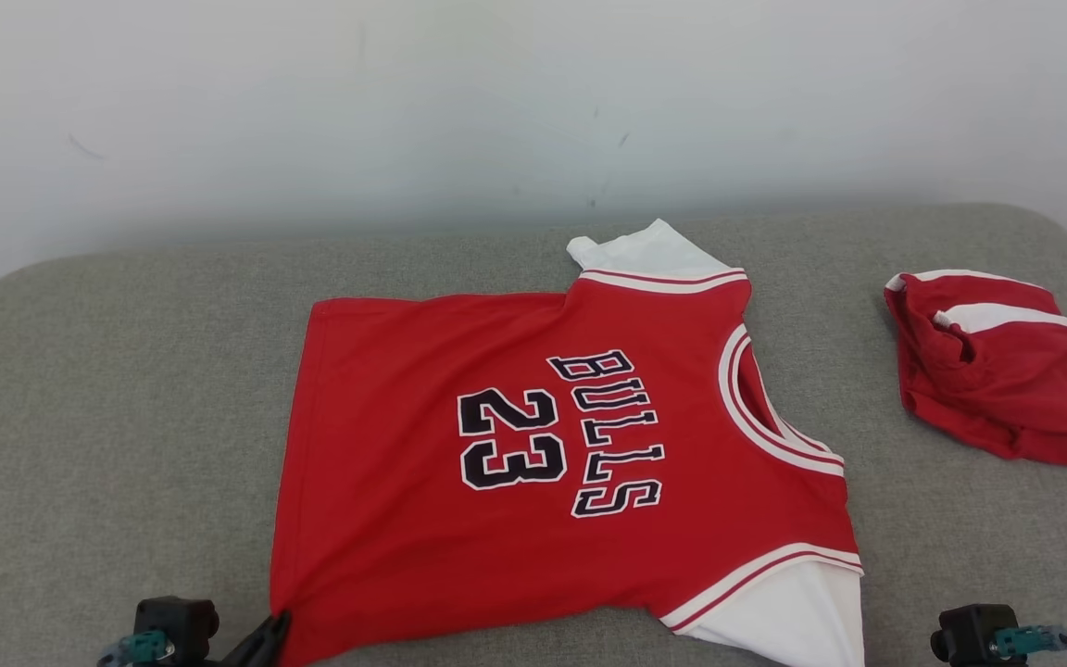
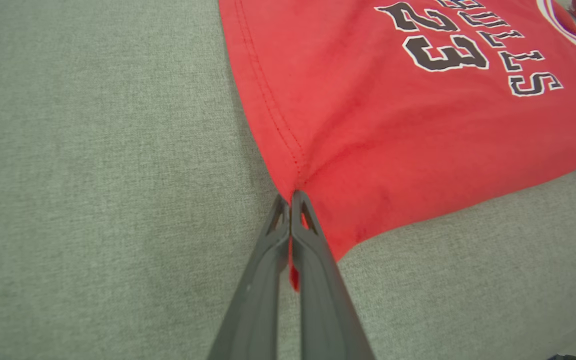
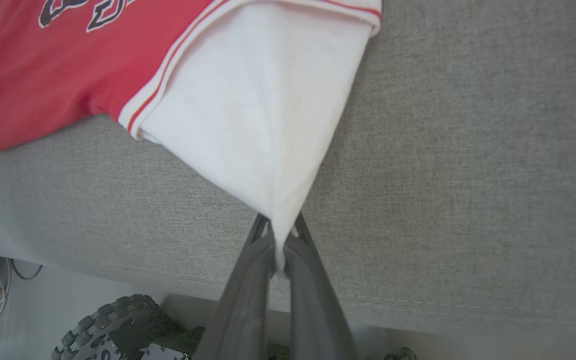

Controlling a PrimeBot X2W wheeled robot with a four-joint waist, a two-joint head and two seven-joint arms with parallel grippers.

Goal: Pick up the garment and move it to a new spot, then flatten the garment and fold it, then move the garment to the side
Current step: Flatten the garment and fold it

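Note:
The garment (image 1: 533, 463) is a red jersey with white sleeves, "BULLS 23" on it, spread flat on the grey cushion with its collar to the right. My left gripper (image 1: 272, 630) is shut on the hem corner nearest me; in the left wrist view the red garment (image 2: 393, 125) runs between that gripper's (image 2: 290, 200) closed fingers. My right gripper (image 3: 278, 225) is shut on the tip of the near white sleeve (image 3: 258, 110), which is pulled into a point. In the head view its dark wrist block (image 1: 973, 635) sits at the bottom right beside that sleeve (image 1: 802, 621).
A second red and white garment (image 1: 992, 366) lies bunched at the right of the grey cushion (image 1: 126, 417). A white wall rises behind. The cushion's front edge (image 3: 118, 260) is close below the sleeve, with the robot's wheeled base (image 3: 113, 325) under it.

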